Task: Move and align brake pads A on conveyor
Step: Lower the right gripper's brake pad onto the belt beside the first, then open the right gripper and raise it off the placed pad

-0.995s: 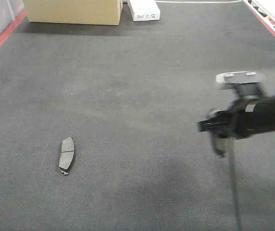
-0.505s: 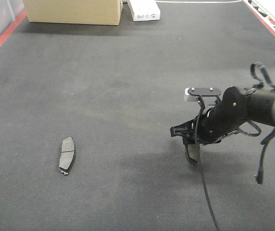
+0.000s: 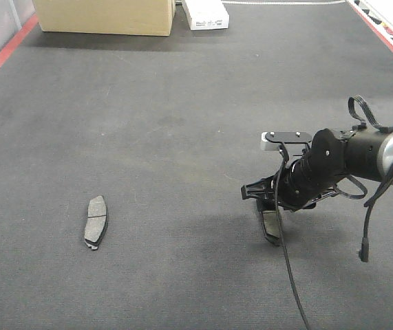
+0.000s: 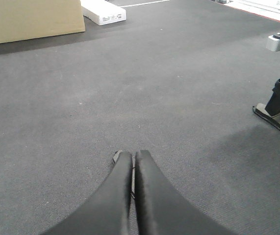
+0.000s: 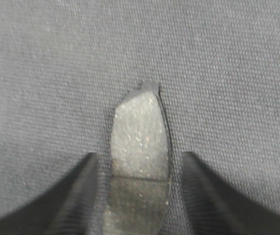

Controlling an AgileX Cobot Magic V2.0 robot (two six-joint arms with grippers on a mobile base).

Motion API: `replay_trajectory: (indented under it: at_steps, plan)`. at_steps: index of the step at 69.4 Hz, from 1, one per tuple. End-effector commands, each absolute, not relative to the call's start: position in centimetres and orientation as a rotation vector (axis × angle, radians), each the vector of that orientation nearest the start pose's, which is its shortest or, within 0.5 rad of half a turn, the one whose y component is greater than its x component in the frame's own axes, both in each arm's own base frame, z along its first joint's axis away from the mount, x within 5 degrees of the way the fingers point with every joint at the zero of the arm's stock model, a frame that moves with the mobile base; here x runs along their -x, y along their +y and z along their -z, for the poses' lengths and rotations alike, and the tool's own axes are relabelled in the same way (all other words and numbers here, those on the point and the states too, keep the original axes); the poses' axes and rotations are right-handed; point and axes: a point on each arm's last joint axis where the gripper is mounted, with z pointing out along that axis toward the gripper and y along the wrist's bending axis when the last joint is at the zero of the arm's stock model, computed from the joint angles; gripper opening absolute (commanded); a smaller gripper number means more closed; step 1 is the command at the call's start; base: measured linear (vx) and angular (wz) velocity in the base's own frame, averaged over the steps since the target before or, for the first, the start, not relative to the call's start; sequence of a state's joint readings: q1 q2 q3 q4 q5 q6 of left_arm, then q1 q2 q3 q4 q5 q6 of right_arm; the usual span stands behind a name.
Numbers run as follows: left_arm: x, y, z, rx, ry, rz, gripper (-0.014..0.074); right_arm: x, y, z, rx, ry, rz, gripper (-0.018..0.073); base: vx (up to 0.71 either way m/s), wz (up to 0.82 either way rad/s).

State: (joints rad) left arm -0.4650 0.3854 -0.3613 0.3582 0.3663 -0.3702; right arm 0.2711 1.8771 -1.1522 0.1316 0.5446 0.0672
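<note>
The right hand (image 5: 139, 155) hangs low over the wide, dark grey, felt-like conveyor belt (image 3: 182, 137) with red side edges, fingers spread. Lying between them is a small dark grey, slightly curved oblong brake pad (image 5: 140, 139). A strip of belt shows on either side of it, so neither finger touches it.

Here is the relation that counts: the pad's long axis runs straight out ahead of the wrist, parallel to the fingers. The hand sits square to it and would pinch across the short width if it came together.

Well apart on the robot's left, a second brake pad (image 3: 96, 221) of the same grey oblong kind lies on the belt at much the same depth. Its long axis also runs near-to-far, so the two look roughly matched as a row.

The left hand (image 4: 132, 155) hovers above bare belt with its fingers pressed together and nothing visible between them. It is probably the nearer arm to that second pad, though the pad is partly hidden behind the fingertips in its own view.
</note>
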Motion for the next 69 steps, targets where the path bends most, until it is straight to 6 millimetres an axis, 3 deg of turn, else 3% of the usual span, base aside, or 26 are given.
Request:
replay_trajectory:
  at_steps: [1, 8, 18, 25, 37, 51, 69]
  plan:
    - [-8.5, -3.2, -29.1, -0.320, 1.744, 0.261, -0.0007, -36.0, 10.6, -20.1, 0.128, 2.630, -0.246, 0.0448, 0.00, 0.00]
    - [-8.5, -3.2, -29.1, -0.320, 1.744, 0.261, -0.0007, -35.6, 10.4, -22.1, 0.171, 2.571, -0.235, 0.0460, 0.00, 0.00]
    - [-8.5, -3.2, -29.1, -0.320, 1.744, 0.261, -0.0007, -33.7, 9.6, -26.7, 0.252, 2.462, -0.185, 0.0432, 0.00, 0.00]
    - [-8.5, -3.2, -29.1, -0.320, 1.744, 0.261, -0.0007, -31.0, 8.8, -29.6, 0.259, 2.375, -0.184, 0.0393, 0.00, 0.00]
    - [-8.5, -3.2, -29.1, -0.320, 1.744, 0.261, -0.0007, -25.5, 7.1, -32.4, 0.283, 2.178, -0.169, 0.0336, 0.00, 0.00]
    - [-8.5, -3.2, -29.1, -0.320, 1.744, 0.261, -0.0007, -19.4, 5.4, -33.5, 0.274, 2.054, -0.173, 0.0261, 0.00, 0.00]
    - [-8.5, -3.2, -29.1, -0.320, 1.744, 0.261, -0.0007, -14.0, 3.9, -31.8, 0.282, 1.975, -0.166, 0.0078, 0.00, 0.00]
